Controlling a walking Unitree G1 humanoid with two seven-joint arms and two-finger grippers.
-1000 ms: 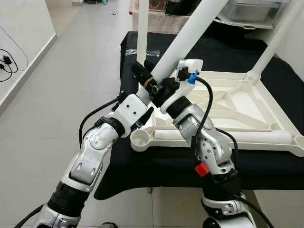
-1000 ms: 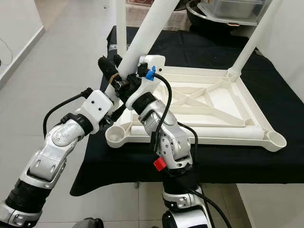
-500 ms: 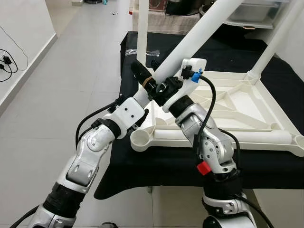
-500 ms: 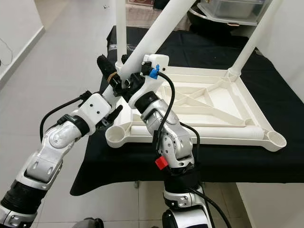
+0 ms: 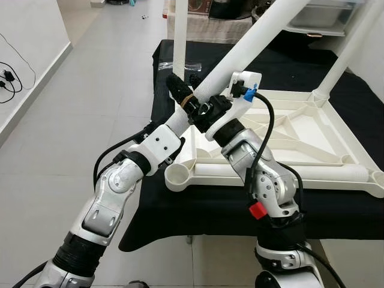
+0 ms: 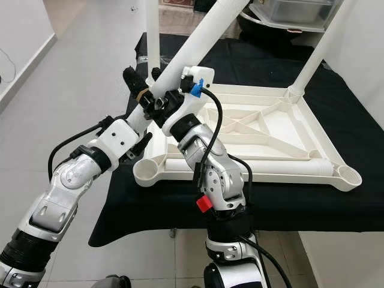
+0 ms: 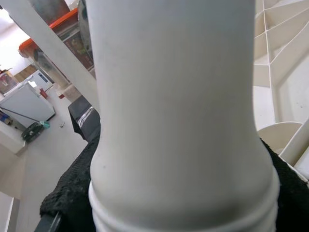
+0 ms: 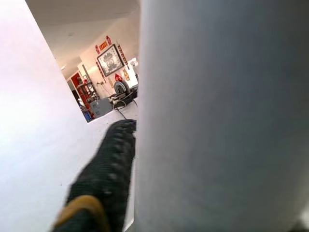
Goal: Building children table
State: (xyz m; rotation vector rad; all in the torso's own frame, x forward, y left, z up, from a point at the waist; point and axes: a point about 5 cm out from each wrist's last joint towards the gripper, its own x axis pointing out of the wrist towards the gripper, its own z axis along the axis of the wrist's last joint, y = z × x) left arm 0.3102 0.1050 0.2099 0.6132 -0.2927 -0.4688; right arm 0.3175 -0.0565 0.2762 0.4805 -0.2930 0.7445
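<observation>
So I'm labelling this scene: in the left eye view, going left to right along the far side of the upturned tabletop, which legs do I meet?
Upright white leg → tilted white leg held by both end effectors → leaning far-right white leg.

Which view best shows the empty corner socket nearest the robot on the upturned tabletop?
The right eye view: the socket sits unobstructed below the left gripper. The left eye view shows it equally; the left wrist view catches just a curved sliver.
</observation>
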